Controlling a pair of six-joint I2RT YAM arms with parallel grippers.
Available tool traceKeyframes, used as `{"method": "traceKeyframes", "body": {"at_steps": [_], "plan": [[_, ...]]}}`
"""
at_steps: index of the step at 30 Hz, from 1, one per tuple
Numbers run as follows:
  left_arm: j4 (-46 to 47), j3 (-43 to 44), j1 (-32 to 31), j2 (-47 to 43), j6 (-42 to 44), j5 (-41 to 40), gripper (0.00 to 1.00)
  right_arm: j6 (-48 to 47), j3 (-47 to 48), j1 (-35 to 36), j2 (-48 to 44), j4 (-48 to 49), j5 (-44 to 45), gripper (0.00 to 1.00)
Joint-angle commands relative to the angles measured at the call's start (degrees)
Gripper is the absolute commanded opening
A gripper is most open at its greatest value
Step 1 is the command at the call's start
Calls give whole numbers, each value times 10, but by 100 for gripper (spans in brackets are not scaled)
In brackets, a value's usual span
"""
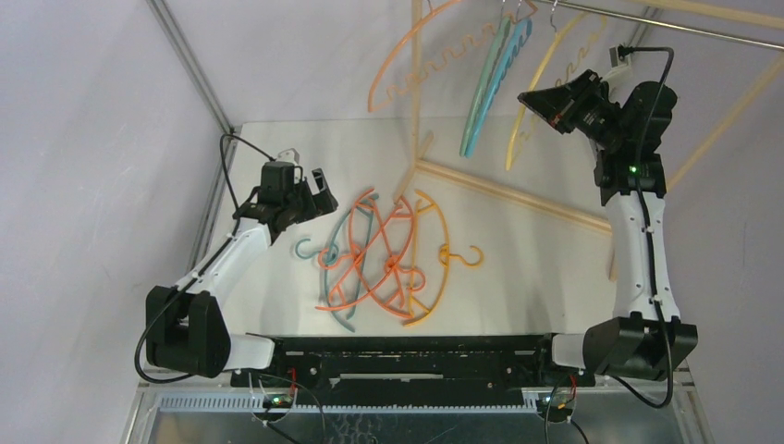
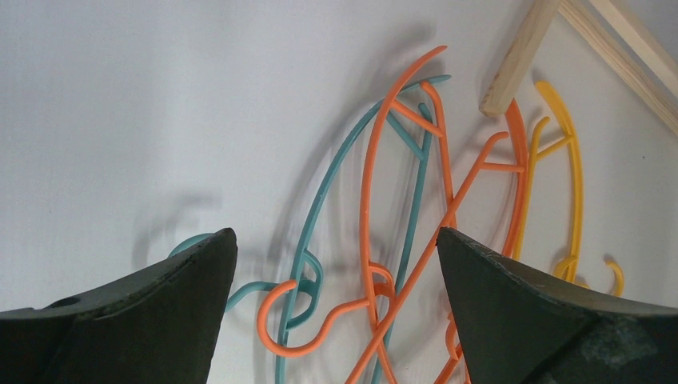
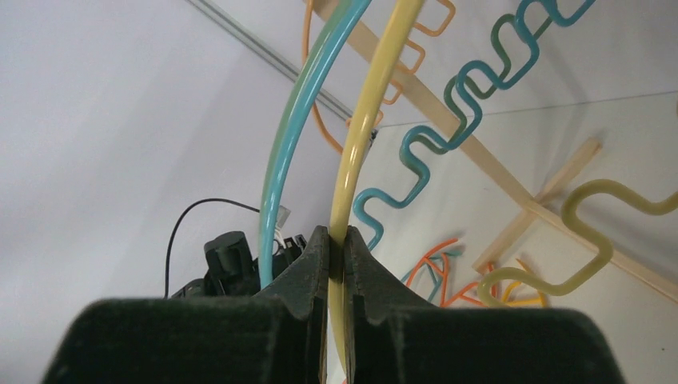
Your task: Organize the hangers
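The right hand point(image 3: 336, 240) is clenched on the arc of a yellow hanger point(image 3: 376, 96). This hanger hangs below the rack rail point(image 1: 684, 24), just beside a teal hanger point(image 3: 292, 120). The left hand point(image 2: 336, 234) is released, with its fingers spread wide. It hovers above the left edge of a tangled pile of hangers point(image 1: 384, 264), orange, teal and yellow, lying on the worktop point(image 1: 527, 268).

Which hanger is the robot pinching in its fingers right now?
The hanging pale yellow hanger: the right gripper is shut on its curved bar. The teal hanger beside it hangs free, and the piled hangers on the table lie untouched.
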Motion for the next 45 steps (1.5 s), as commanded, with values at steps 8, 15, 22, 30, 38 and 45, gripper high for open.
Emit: {"method": "traceKeyframes", "body": {"at_steps": [8, 15, 22, 30, 38, 45], "plan": [[15, 9, -1, 2, 3, 2, 100, 24, 37, -20, 25, 110, -9, 0], [21, -1, -1, -12, -11, -10, 100, 32, 28, -12, 66, 132, -10, 0], [14, -9, -2, -23, -8, -18, 100, 42, 43, 43, 115, 153, -4, 0], [14, -29, -1, -32, -7, -25, 100, 45, 92, 124, 169, 149, 1, 0], [12, -35, -2, -37, 0, -29, 100, 20, 86, 138, 185, 115, 8, 15], [13, -28, -2, -26, 3, -24, 99, -37, 52, 132, 118, 62, 71, 60]]}}
